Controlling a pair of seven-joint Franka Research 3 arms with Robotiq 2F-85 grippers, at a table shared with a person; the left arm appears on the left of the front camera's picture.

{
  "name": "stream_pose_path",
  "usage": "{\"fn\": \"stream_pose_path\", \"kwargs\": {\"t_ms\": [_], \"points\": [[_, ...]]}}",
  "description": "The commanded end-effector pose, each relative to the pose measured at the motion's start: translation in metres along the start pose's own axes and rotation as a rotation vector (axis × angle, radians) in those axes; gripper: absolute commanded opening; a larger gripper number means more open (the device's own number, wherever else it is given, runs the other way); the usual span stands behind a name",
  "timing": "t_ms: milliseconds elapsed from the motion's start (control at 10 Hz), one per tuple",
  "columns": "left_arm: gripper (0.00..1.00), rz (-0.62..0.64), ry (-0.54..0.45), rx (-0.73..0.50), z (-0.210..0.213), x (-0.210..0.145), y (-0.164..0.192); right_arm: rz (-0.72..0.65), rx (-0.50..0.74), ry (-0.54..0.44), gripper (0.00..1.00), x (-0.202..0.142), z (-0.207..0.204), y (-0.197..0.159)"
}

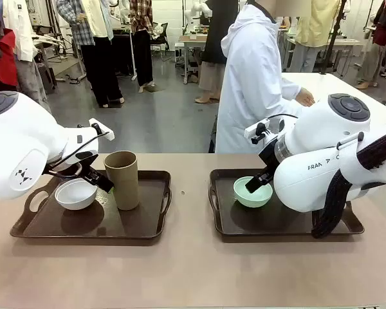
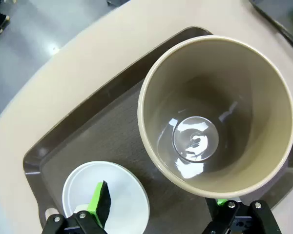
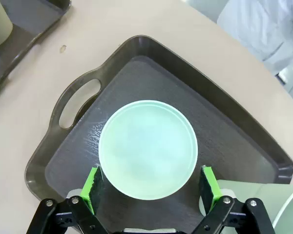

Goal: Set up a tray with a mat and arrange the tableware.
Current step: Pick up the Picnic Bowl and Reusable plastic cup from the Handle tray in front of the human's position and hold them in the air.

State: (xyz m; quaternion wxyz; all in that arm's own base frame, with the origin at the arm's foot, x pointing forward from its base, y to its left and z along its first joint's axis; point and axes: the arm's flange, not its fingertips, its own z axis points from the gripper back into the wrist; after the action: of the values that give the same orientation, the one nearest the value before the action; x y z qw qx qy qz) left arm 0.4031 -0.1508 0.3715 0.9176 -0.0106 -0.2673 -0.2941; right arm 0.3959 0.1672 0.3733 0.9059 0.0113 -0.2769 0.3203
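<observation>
- Brown cup (image 1: pixel 122 180) stands on a tray (image 1: pixel 83 235). White bowl (image 1: pixel 76 193) is just beside the cup. Mint bowl (image 1: pixel 252 191) is well apart from the cup, on a second tray (image 1: pixel 270 236).
- Left wrist: left gripper (image 2: pixel 161 202) is spread wide and grasps nothing. One pad is over the white bowl, the other at the cup's rim.
- Right wrist: right gripper (image 3: pixel 150 184) is released, with one pad on each side of the mint bowl.

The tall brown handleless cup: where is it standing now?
In the front view, the brown cup stands upright on the left dark brown tray, just right of the small round white bowl.
</observation>
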Motion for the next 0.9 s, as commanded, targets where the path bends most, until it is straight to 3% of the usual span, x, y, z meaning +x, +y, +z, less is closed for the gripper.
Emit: {"fn": "stream_pose_path", "kwargs": {"t_ms": [0,800], "points": [[1.0,0.0,-0.001,0.0,0.0001,0.0,0.0,0.0,0.0,0.0,1.0,0.0,0.0,0.0],[1.0,0.0,-0.001,0.0,0.0001,0.0,0.0,0.0,0.0,0.0,1.0,0.0,0.0,0.0]]}}
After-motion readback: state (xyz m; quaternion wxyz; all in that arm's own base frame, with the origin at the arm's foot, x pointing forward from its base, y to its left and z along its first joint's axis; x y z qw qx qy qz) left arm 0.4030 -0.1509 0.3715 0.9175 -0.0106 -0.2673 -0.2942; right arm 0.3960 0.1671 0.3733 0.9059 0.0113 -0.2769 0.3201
